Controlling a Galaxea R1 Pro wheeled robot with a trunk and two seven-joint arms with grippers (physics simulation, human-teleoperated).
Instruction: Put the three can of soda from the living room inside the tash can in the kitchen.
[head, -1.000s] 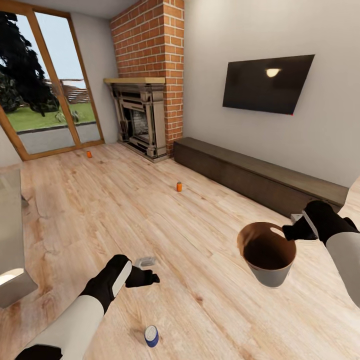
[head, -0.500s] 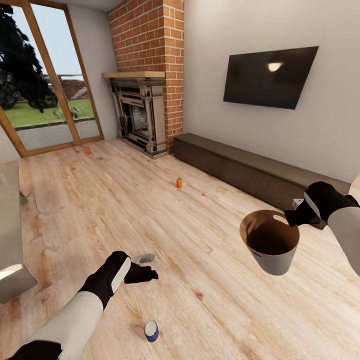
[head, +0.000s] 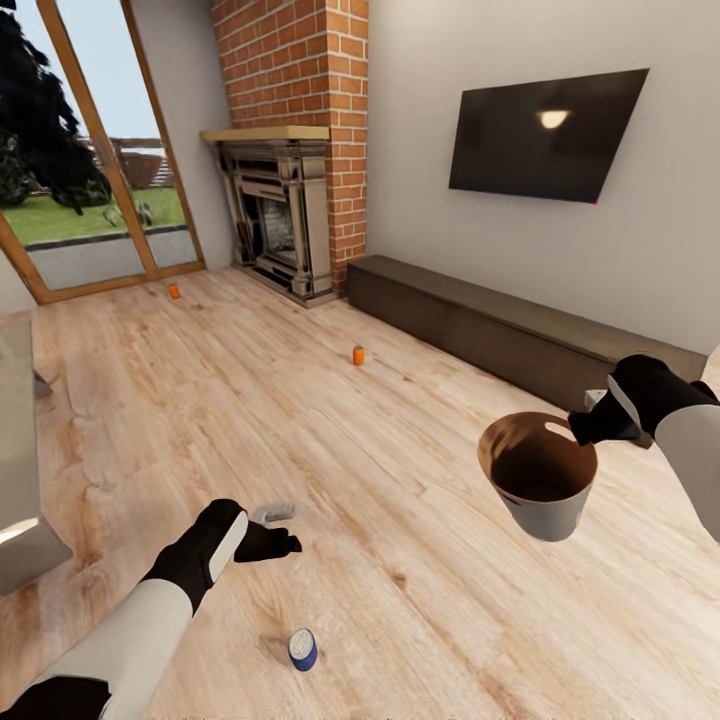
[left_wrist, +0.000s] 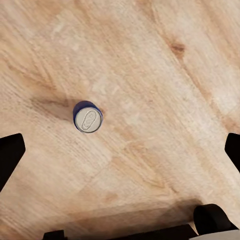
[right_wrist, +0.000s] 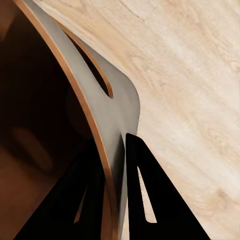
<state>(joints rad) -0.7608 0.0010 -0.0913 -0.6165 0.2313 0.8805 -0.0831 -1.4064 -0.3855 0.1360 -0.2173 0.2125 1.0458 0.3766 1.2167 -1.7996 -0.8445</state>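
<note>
- Three soda cans stand on the light wood floor (head: 420, 500) of the living room, all upright and well apart from each other.
- brick fireplace (head: 290, 150) at 12 o'clock in the head view, glass door (head: 90, 160) at 10 o'clock, black TV (head: 545, 135) on the wall at 1 o'clock, long dark low bench (head: 500, 335) under it.
- grey low table (head: 20, 470) edge at 9 o'clock.
- trash can (head: 545, 515) at 4 o'clock, pale grey outside, brown inside, held up off the floor, tilted a bit, slot handle near the rim.
- right gripper (head: 590, 430) pinches the bin rim right by the slot; right wrist view shows one black finger (right_wrist: 150, 200) outside the wall (right_wrist: 117, 115) and one inside, clenched on it.
- left gripper (head: 275, 543) at 7 o'clock, low over the floor, fingers spread wide and holding nothing; black fingertips (left_wrist: 10, 155) sit at both edges of the left wrist view.
- blue can (head: 302, 648) at 6 o'clock, near the left gripper, not touching it; grey top faces the left wrist camera (left_wrist: 88, 116), between the spread fingers but below them.
- orange can (head: 358, 354) mid-floor at 12 o'clock, near the bench end.
- second orange can (head: 174, 291) far off at 11 o'clock by the glass door.
</note>
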